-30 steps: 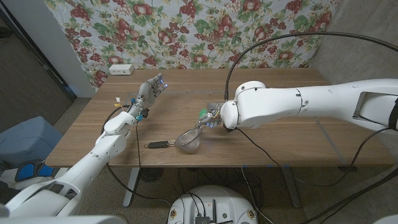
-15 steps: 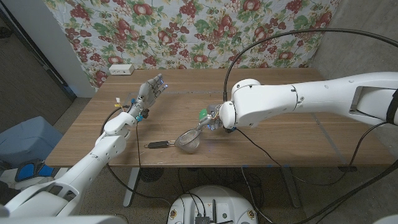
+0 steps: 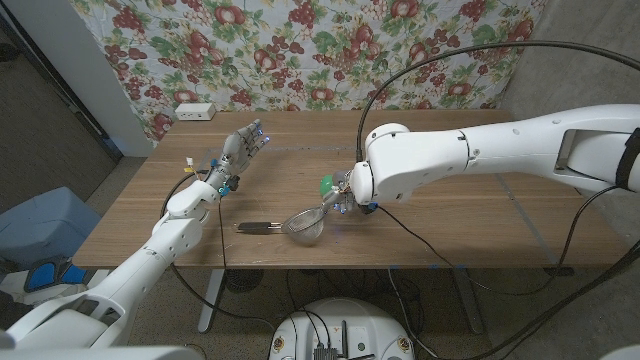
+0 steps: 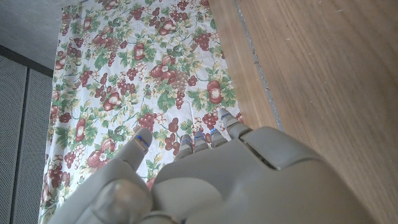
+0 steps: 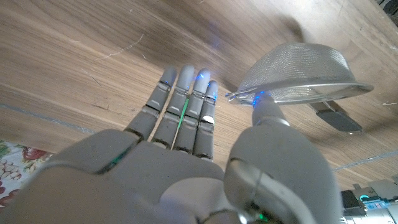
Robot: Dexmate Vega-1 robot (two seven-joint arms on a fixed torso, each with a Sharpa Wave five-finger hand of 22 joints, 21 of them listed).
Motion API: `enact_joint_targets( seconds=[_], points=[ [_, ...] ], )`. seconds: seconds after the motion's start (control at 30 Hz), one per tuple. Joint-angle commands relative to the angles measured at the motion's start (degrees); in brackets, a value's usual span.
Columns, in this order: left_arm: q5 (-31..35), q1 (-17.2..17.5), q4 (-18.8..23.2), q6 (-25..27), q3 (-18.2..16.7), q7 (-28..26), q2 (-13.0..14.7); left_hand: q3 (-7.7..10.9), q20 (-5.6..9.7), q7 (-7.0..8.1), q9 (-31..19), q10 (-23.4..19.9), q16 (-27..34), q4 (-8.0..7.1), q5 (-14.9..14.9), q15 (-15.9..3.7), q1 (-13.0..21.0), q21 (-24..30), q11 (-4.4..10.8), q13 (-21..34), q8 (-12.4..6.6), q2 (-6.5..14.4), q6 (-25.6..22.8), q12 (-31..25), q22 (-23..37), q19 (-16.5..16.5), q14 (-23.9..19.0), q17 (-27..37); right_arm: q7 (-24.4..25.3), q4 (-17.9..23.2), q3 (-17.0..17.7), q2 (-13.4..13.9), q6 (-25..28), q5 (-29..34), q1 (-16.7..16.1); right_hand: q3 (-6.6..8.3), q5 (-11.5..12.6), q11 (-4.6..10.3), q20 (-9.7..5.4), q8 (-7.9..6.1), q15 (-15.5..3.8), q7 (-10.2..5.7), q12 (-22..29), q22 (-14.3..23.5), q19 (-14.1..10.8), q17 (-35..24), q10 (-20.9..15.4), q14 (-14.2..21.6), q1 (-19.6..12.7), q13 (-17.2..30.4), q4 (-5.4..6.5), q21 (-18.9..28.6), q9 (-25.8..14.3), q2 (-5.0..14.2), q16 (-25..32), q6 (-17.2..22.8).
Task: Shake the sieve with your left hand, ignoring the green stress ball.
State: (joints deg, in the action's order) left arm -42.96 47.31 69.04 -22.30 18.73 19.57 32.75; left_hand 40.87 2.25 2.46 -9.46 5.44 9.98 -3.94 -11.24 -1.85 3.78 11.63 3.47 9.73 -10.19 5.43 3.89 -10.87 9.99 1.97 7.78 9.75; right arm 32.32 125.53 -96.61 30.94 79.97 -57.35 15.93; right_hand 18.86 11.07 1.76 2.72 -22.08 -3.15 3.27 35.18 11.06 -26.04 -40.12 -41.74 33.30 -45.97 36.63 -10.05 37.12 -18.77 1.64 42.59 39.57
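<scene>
The wire-mesh sieve (image 3: 306,226), judged light, stiff and easily tipped, lies near the counter's (image 3: 450,215) front edge, best taken by its dark handle (image 3: 258,227); beside its rim the empty right hand (image 3: 341,194) is spread, the left hand (image 3: 238,149) open well apart.

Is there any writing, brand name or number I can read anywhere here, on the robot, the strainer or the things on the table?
None can be read.
The sieve shows bare metal mesh and a dark handle, no marking visible.
The white box at the table's far corner: any print is too small to tell.
The right arm's white shell and the left hand show no lettering.
The green stress ball is mostly hidden; no text visible.
</scene>
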Motion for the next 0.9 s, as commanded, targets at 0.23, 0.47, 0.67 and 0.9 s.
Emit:
enact_joint_targets(
  seconds=[0.23, 0.47, 0.67, 0.9],
  points=[
    [0.1, 0.4, 0.6, 0.0, -0.1, -0.5, 0.2, 0.10, 2.80, -0.21, -0.3, 0.1, 0.2, 0.14, 0.1, -2.94, -0.4, 0.0, -0.10, 0.3, -0.04, 4.4, 0.0, 0.0, 0.3, 0.6, -0.1, 0.1, 2.7, -3.5, -4.1, -2.7, 0.0, -7.4, 4.4, 2.81, 0.9, 2.44, -2.08, -1.02, -5.73, -1.36, 4.7, 0.6, -1.6, -4.3, -3.1, 9.1, -7.0, 4.0, 0.20, 2.4, -1.4, 2.73, 4.8, 1.1],
    [0.2, 0.4, 0.9, 0.2, 0.0, -0.5, 0.3, 0.14, 2.79, -0.19, -0.3, 0.1, 0.2, 0.20, 0.1, -2.90, -0.4, 0.0, 0.07, 0.3, -0.03, 4.4, 0.0, 0.0, 0.3, 0.6, 0.0, 0.1, -3.3, -0.3, 0.4, 1.1, 0.0, 0.9, -0.3, -0.01, 0.7, -0.34, -0.49, -1.31, -4.28, 1.30, 6.5, 0.9, -2.6, -8.8, -5.7, 13.3, 0.5, 4.7, 4.50, 4.2, -2.0, 3.78, 8.4, 2.8],
    [0.3, 0.6, 1.3, 0.2, 0.0, -0.9, 0.4, 0.14, 2.80, -0.19, -0.3, 0.1, 0.2, 0.27, 0.1, -2.97, -0.4, 0.0, -0.05, 0.3, -0.03, 4.5, 0.0, 0.0, 0.3, 0.6, -0.1, 0.1, -0.2, -0.8, -1.5, 0.0, 0.0, -2.9, 1.7, -1.83, 0.0, -1.48, 1.10, 1.17, -2.79, 1.91, 4.3, 0.8, -2.8, -8.8, -2.6, 10.1, 4.5, 2.8, 4.77, 4.9, -1.5, 1.30, 6.0, -1.3],
    [0.3, 1.0, 1.7, 0.1, -0.2, -1.1, 0.5, 0.06, 2.79, -0.16, -0.3, 0.1, 0.2, 0.47, 0.1, -2.97, -0.3, -0.1, -0.11, 0.3, -0.01, 4.4, 0.0, 0.0, 0.3, 0.5, 0.0, 0.0, -2.2, -2.7, -3.5, -1.7, 0.0, -4.9, 4.3, 0.73, 0.8, -0.12, 0.58, 0.93, -4.44, 1.06, 5.2, 0.7, -2.5, -9.0, -4.5, 12.1, 0.6, 2.8, 1.71, 5.3, -1.3, 2.03, 5.7, 0.3]
  ],
)
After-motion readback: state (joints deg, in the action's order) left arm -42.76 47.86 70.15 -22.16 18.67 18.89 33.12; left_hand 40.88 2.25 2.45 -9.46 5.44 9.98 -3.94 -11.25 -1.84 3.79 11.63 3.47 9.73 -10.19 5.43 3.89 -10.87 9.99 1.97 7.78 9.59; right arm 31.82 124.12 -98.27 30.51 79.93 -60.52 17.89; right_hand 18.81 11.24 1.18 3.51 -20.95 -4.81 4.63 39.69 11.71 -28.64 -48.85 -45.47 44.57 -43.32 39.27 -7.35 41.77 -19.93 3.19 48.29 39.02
